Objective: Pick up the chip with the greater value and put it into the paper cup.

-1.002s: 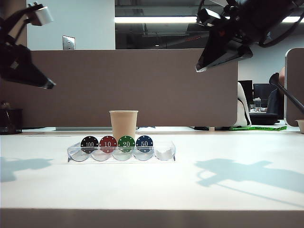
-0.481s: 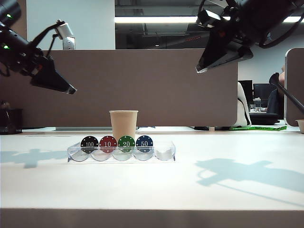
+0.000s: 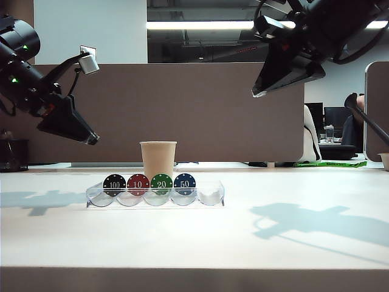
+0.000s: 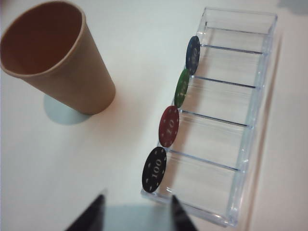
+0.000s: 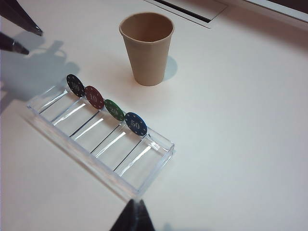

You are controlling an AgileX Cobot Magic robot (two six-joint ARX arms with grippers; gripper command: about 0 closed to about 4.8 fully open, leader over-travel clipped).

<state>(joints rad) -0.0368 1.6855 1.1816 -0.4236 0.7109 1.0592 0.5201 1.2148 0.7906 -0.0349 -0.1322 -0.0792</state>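
Chips stand on edge in a clear tray (image 3: 213,196) on the white bench (image 3: 273,243): the black 100 chip (image 3: 114,184) at the end slot, then a red 10 chip (image 3: 138,184), a green 20 chip (image 3: 161,184) and a blue 50 chip (image 3: 185,184). The paper cup (image 3: 158,159) stands upright on the bench just behind the tray, at twelve o'clock from the red and green chips in the exterior view. The left gripper (image 3: 91,139) hangs in the air at about ten o'clock from the black chip, well apart from it, jaws parted and holding nothing. The right gripper (image 3: 258,92) hangs high at about two o'clock from the tray, its jaw tips pressed together and empty.
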